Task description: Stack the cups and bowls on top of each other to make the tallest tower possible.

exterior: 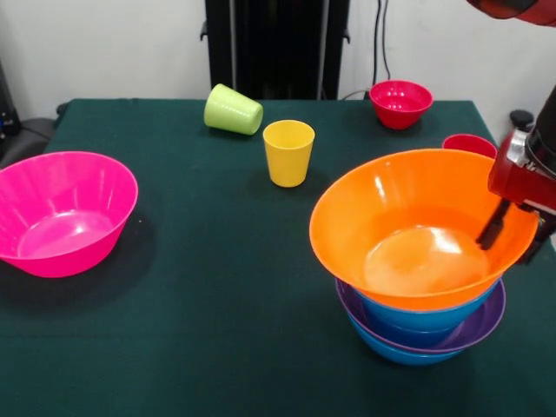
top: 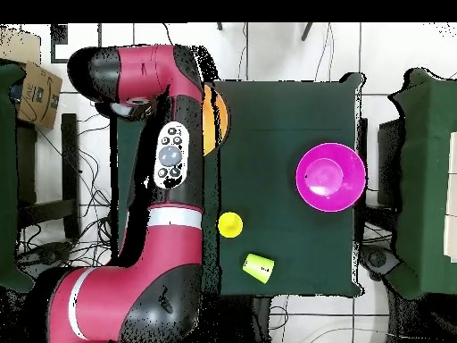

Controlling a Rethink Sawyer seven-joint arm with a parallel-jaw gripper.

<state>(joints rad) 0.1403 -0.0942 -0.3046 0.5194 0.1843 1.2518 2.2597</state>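
The gripper (exterior: 512, 233) straddles the right rim of the wide glossy orange plastic bowl (exterior: 417, 234), one finger inside and one outside; clamped or released, I cannot tell. That bowl tops the tower (exterior: 426, 326) of blue and purple bowls. On the dark green desk (exterior: 217, 304), the big pink plastic bowl (exterior: 61, 213) sits well apart, the yellow plastic cup (exterior: 288, 152) stands upright, and the lime green cup (exterior: 232, 110) lies tipped.

Robot lab: pedestal arm (top: 152, 223), floor cables (top: 89, 143), cardboard box (top: 31, 89).
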